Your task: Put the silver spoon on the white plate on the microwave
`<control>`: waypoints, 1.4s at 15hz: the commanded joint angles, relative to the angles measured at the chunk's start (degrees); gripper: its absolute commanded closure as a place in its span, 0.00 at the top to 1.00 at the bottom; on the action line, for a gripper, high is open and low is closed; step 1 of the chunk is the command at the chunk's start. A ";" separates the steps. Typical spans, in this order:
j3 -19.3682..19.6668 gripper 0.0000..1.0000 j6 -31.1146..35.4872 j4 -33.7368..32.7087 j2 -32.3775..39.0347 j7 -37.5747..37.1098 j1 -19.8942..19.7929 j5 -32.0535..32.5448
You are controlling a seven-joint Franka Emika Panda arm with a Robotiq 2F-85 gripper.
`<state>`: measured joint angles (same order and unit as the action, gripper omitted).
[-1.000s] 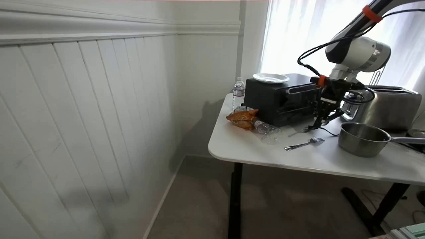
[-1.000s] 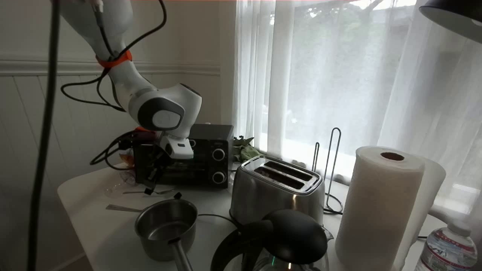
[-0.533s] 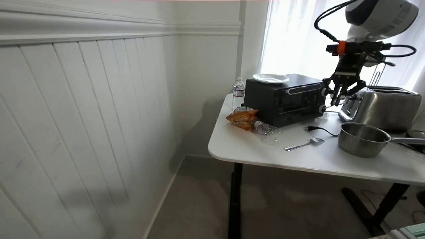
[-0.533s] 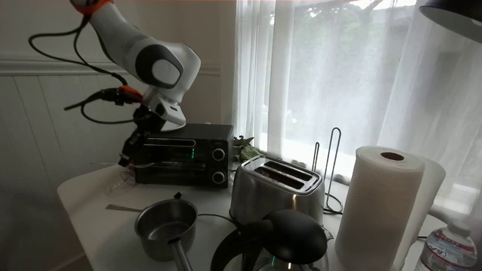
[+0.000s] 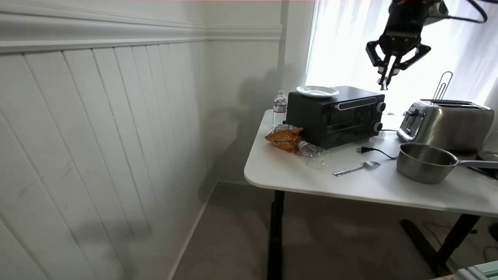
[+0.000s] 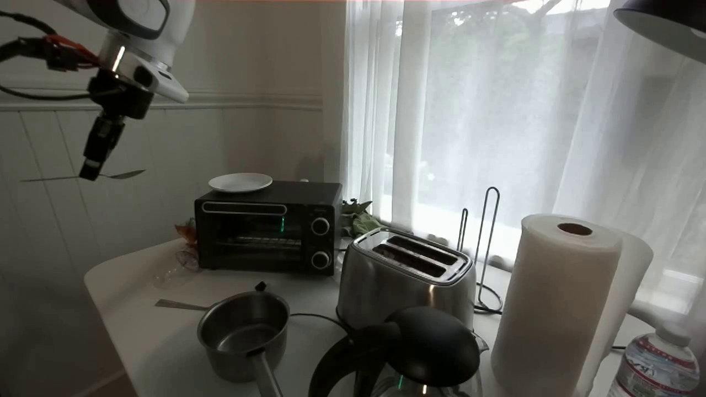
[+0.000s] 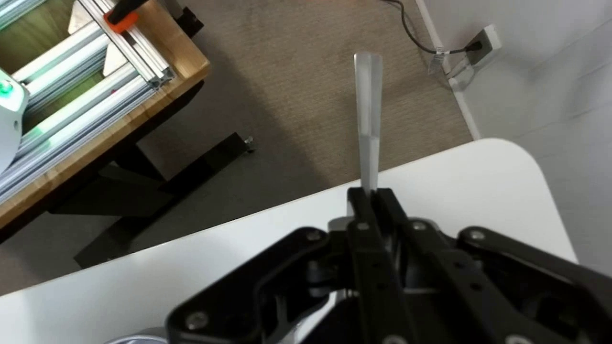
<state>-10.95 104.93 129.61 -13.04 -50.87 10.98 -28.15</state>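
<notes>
The silver spoon [image 6: 127, 175] is held level in the air by my gripper [image 6: 90, 172]. Its bowl points toward the microwave side in that exterior view, and its handle [image 7: 368, 114] sticks out past the fingertips [image 7: 369, 192] in the wrist view. The fingers are closed around the spoon. In an exterior view my gripper [image 5: 384, 82] hangs high, and the spoon is hard to make out there. The white plate [image 5: 317, 92] lies flat on top of the black microwave [image 5: 352, 118]. Plate [image 6: 240, 182] and microwave [image 6: 248, 226] also show in an exterior view.
A fork [image 5: 358, 168] lies on the white table [image 5: 303, 181] beside a metal pot [image 5: 424, 167]. A silver toaster [image 5: 455, 126] stands behind the pot. A water bottle [image 5: 279, 109], an orange bag [image 5: 284, 139] and a crushed bottle [image 5: 311, 151] lie around the microwave's side.
My gripper has risen from near the table in front of the microwave to high in the air, carrying the spoon. In an exterior view it has also moved left, away from the microwave.
</notes>
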 commanded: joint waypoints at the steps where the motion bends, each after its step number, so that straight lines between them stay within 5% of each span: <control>1: -4.35 0.02 2.95 -6.54 3.22 -0.36 2.11 0.44; 4: -6.13 0.02 5.30 -13.75 8.45 -2.67 2.40 1.85; 5: -5.51 0.08 4.78 -8.03 3.63 -1.07 2.44 0.23; 12: -5.47 0.08 5.12 -13.01 8.50 -1.34 2.59 0.51; 13: -5.47 0.02 5.12 -13.02 8.50 -1.34 2.59 0.52; 21: -1.41 0.02 -1.32 -31.88 24.60 -1.94 0.90 3.08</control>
<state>-13.47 107.66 107.90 3.56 -52.00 12.01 -27.33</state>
